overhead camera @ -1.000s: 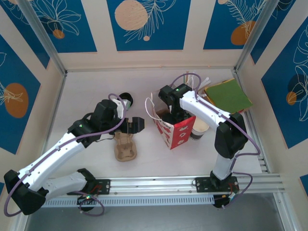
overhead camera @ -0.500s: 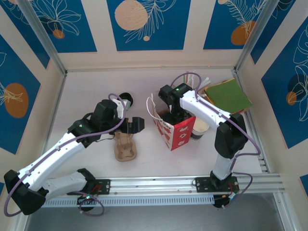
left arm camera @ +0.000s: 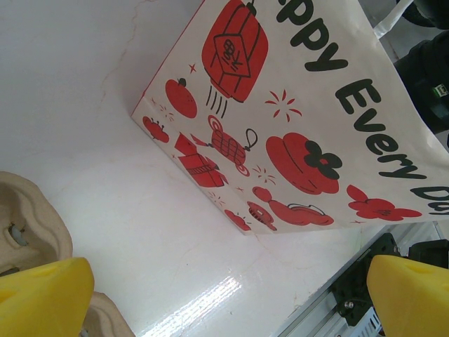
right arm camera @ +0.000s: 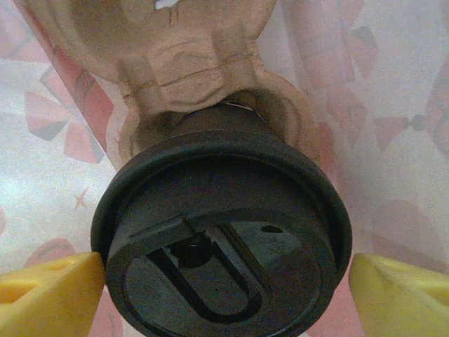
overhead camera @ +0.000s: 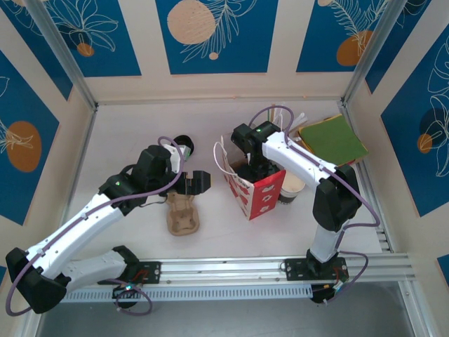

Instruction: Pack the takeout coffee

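Takeout coffee [right arm camera: 221, 239] lid visible, cup body hidden inside bag [overhead camera: 256, 193]

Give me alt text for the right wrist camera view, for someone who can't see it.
A lidded takeout coffee seen from directly above, its round black lid between the right gripper's two open yellow fingers. The cup sits in a brown pulp cup carrier, with the bag's pale, red-patterned inner walls around it.

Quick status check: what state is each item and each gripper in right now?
takeout coffee: lidded, seated in a carrier inside the bag.
paper bag: upright, open-topped.
open cup: lidless, beside the bag.
cup carrier: empty, on the table.
left gripper: open.
right gripper: open, flanking the lid.
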Controlling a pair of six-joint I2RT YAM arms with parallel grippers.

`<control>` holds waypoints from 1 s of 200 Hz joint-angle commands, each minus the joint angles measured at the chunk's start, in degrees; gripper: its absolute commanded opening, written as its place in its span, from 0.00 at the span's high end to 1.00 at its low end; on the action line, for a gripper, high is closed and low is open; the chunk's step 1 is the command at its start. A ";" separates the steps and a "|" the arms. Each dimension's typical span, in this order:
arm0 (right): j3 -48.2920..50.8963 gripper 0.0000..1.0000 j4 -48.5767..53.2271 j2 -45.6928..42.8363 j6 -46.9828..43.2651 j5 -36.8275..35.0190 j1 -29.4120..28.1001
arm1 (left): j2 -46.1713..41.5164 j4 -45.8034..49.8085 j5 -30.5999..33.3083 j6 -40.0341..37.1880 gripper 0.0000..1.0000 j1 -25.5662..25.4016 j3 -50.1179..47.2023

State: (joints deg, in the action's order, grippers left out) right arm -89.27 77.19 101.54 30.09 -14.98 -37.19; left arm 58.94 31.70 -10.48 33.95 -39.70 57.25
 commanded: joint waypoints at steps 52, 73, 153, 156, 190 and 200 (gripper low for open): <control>-1.78 0.10 1.74 -0.64 0.54 -0.04 -0.69 | -0.40 -0.63 0.42 -1.04 0.00 0.47 -0.39; -1.91 0.10 1.74 -0.65 0.59 0.04 -0.74 | -0.31 -0.61 0.46 -1.05 0.00 0.43 -0.50; -2.31 0.10 2.06 -0.97 0.85 0.13 -0.78 | -0.11 -0.58 0.46 -1.21 0.00 0.44 -0.39; -2.31 0.10 2.11 -0.93 0.92 0.07 -0.82 | -0.09 -0.56 0.48 -1.20 0.00 0.42 -0.39; -2.40 0.10 2.24 -1.05 1.15 0.08 -0.78 | -0.12 -0.53 0.46 -1.39 0.00 0.48 -0.39; -2.48 0.10 2.31 -1.01 1.14 0.09 -0.87 | -0.06 -0.50 0.46 -1.40 0.00 0.42 -0.48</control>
State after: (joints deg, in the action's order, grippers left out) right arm -89.95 77.45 101.54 30.13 -14.98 -37.54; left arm 58.94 31.70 -10.48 33.95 -39.66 57.25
